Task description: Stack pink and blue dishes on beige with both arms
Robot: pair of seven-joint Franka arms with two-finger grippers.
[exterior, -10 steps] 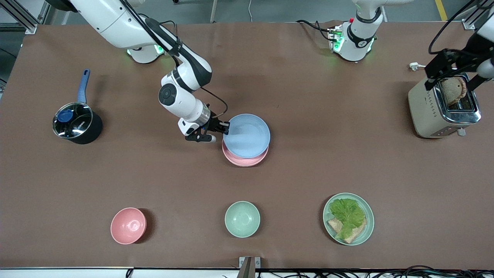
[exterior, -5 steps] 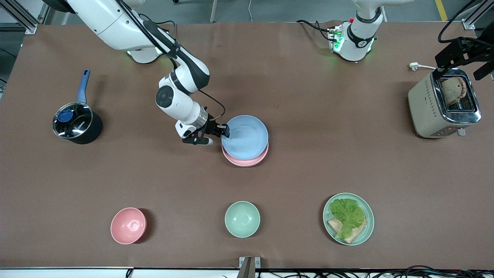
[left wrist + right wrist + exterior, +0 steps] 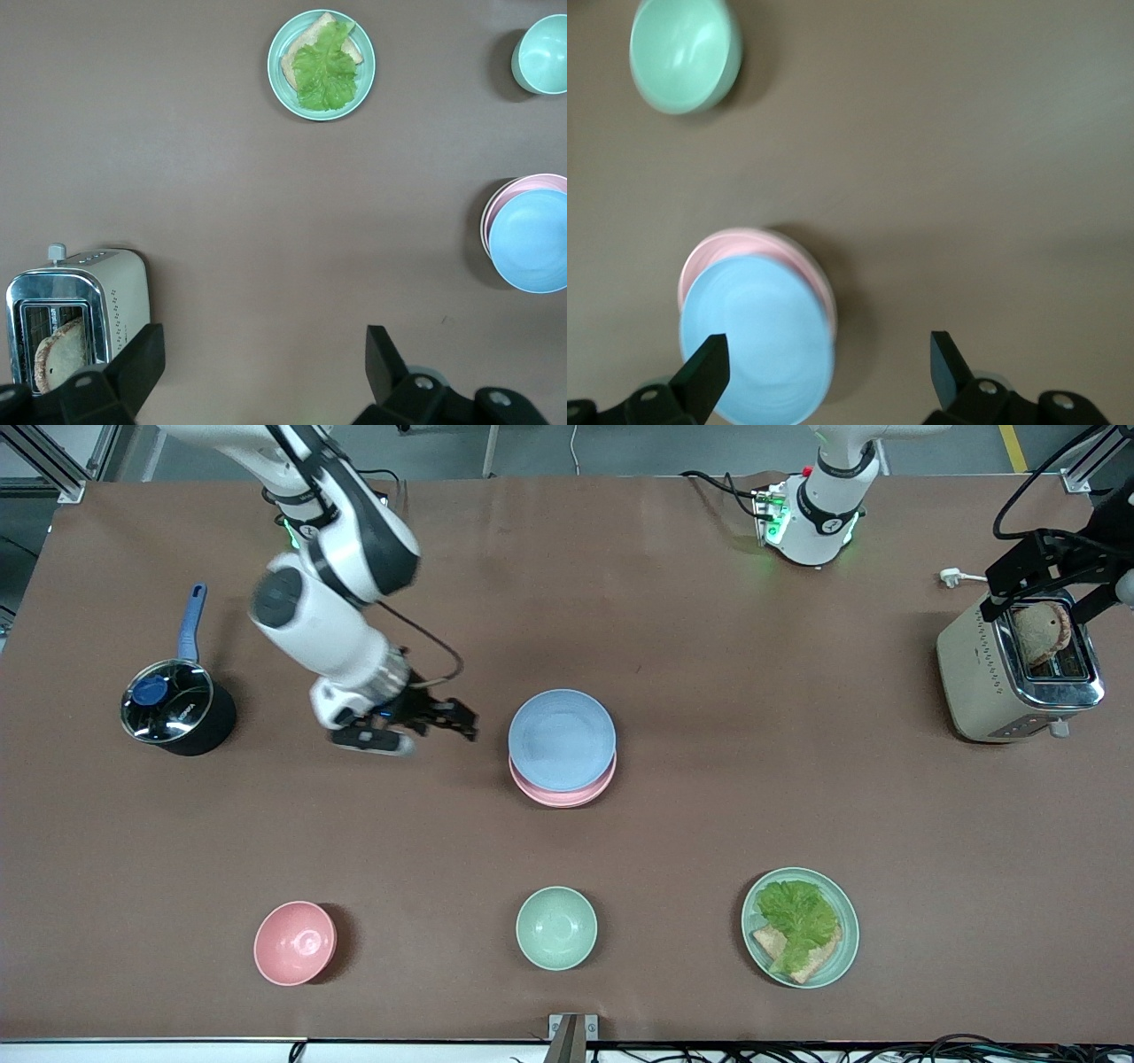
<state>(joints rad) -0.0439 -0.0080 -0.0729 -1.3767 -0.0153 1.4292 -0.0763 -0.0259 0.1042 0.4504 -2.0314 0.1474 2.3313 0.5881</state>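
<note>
The pale blue plate [image 3: 562, 740] lies on the pale pink plate [image 3: 563, 795] at mid-table, set slightly farther from the front camera so a pink crescent shows. No beige plate can be made out; whatever is under the pink plate is hidden. My right gripper [image 3: 447, 722] hangs open and empty, beside the stack toward the right arm's end. In the right wrist view the blue plate [image 3: 757, 336] and pink plate [image 3: 735, 241] sit partly under the right gripper [image 3: 826, 354]. My left gripper [image 3: 1045, 598] hovers open over the toaster, the left gripper [image 3: 263, 345] holding nothing.
A toaster [image 3: 983, 682] with bread stands at the left arm's end. A black pot [image 3: 175, 708] with a blue handle sits at the right arm's end. Near the front edge are a pink bowl [image 3: 294, 942], a green bowl [image 3: 555, 927] and a green plate [image 3: 849, 921] of lettuce and bread.
My right gripper let go of the blue plate's rim and drew back toward the right arm's end, rising. The blue plate settled on the pink one. The left gripper shifted slightly over the toaster.
</note>
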